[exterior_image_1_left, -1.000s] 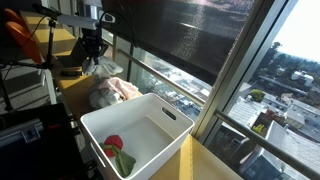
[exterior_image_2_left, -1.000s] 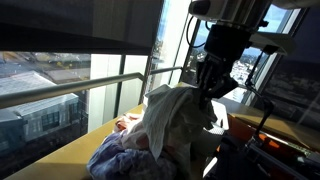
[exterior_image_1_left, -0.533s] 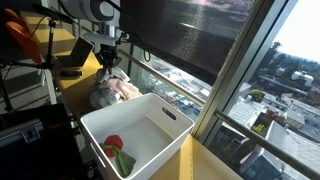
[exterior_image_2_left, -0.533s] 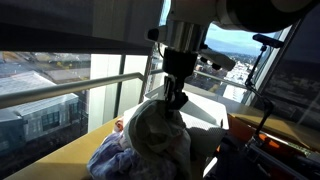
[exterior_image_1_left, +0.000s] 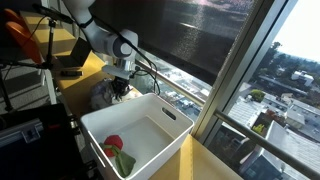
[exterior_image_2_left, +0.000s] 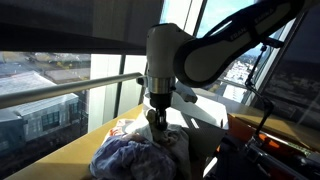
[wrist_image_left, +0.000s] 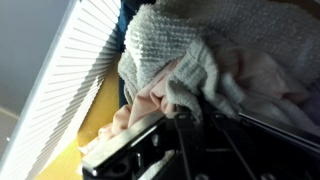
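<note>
Knitted cloth (wrist_image_left: 180, 45), pale grey, lay bunched over a pink cloth (wrist_image_left: 255, 85) directly in front of the gripper (wrist_image_left: 186, 116) in the wrist view. The fingers were closed on a fold of the knitted cloth, but how much of it lay between them could not be seen. In an exterior view the gripper (exterior_image_2_left: 158, 121) pointed straight down into the pile of clothes (exterior_image_2_left: 128, 158), which sat on the yellow table (exterior_image_2_left: 60, 165). The white bin (exterior_image_1_left: 165, 148) stood just beside the pile and held 1 red item (exterior_image_1_left: 113, 143) and 1 green item (exterior_image_1_left: 123, 161).

Risks, as judged:
- If only a thin fold was pinched, a lift could let it slide out of the fingers.
- The 2 cloths lay tangled, so the pink cloth could ride up with the knitted cloth and then drop off partway.
- A trailing hem could catch the near rim of the white bin and drag or tip it.
- Pressing lower could jam the fingertips against the yellow table under the pile.
</note>
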